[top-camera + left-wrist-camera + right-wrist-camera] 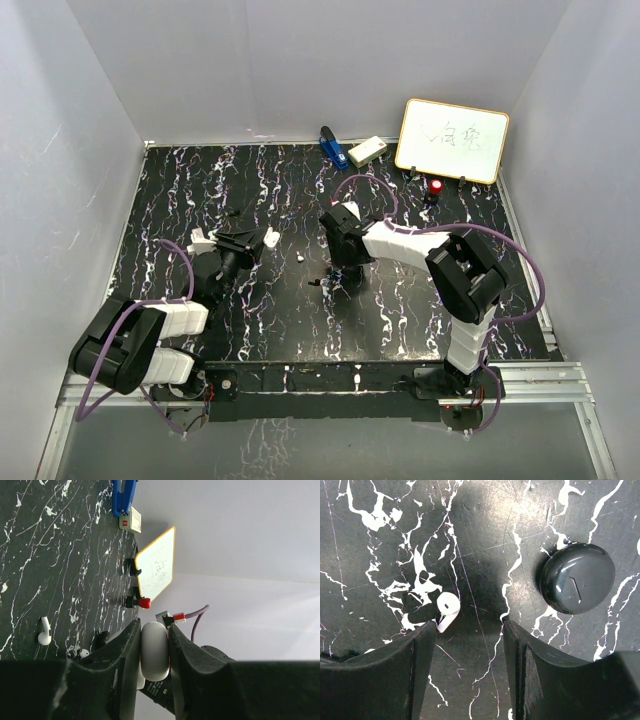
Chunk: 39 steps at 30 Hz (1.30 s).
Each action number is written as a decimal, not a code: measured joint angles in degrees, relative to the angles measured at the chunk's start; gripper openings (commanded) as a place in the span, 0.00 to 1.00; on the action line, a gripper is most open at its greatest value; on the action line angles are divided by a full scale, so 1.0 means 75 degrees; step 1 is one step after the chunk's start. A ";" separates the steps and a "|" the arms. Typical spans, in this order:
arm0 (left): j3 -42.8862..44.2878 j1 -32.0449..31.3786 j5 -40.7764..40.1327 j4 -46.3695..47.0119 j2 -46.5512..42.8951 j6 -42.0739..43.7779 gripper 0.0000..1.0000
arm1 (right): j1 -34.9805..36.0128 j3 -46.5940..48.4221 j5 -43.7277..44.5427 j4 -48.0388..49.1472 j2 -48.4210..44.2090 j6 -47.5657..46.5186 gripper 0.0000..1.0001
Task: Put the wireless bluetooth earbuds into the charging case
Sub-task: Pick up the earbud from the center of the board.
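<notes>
My left gripper [262, 240] [154, 628] is shut on the charging case [154, 652], a smooth white puck held off the table; the case also shows in the top view [271, 238]. One white earbud [299, 258] [45, 631] lies on the black marbled table just right of it. My right gripper [336, 276] [468, 630] is open and empty, low over the table. A second white earbud [446, 611] lies just inside its left fingertip [426, 632], between the jaws. This earbud also shows small in the left wrist view [84, 653].
A black round knob-like object [577, 577] lies beyond my right finger. At the table's back stand a blue object [330, 145], a cream box [367, 150], a whiteboard [452, 140] and a small red-topped item [437, 187]. Grey walls surround the table.
</notes>
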 measured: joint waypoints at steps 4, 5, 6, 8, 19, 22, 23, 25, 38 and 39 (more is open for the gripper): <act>0.0000 0.0000 0.0003 -0.0035 0.0000 0.0020 0.00 | 0.0000 -0.0041 0.0047 -0.0009 -0.0032 -0.0003 0.53; 0.0000 0.0000 0.0006 -0.0032 0.0000 0.0020 0.00 | 0.0000 -0.0044 0.0061 -0.0015 -0.0032 -0.0006 0.53; 0.0000 0.0000 0.0006 -0.0032 0.0000 0.0020 0.00 | 0.0000 -0.0044 0.0064 -0.0015 -0.0032 -0.0006 0.53; 0.0000 0.0000 0.0006 -0.0032 0.0000 0.0020 0.00 | 0.0000 -0.0044 0.0067 -0.0017 -0.0032 -0.0015 0.53; 0.0000 0.0000 0.0006 0.0026 0.0012 0.0017 0.00 | -0.0003 0.0283 -0.0157 -0.0262 0.0166 0.0090 0.50; 0.0000 0.0000 0.0006 0.0029 0.0012 0.0015 0.00 | -0.0003 0.0527 -0.0283 -0.0315 0.0350 0.0274 0.50; 0.0000 0.0000 0.0006 0.0032 0.0012 0.0015 0.00 | -0.0003 0.0580 -0.0329 -0.0323 0.0391 0.0341 0.50; -0.0003 0.0000 0.0006 0.0032 0.0012 0.0006 0.00 | -0.0003 0.0629 -0.0396 -0.0347 0.0434 0.0487 0.50; -0.0012 0.0000 0.0058 0.0367 0.0210 -0.0128 0.00 | -0.0003 0.0842 -0.0364 -0.0460 0.0615 0.1157 0.40; -0.0012 0.0000 0.0064 0.0376 0.0213 -0.0131 0.00 | -0.0003 0.0866 -0.0350 -0.0475 0.0629 0.1192 0.40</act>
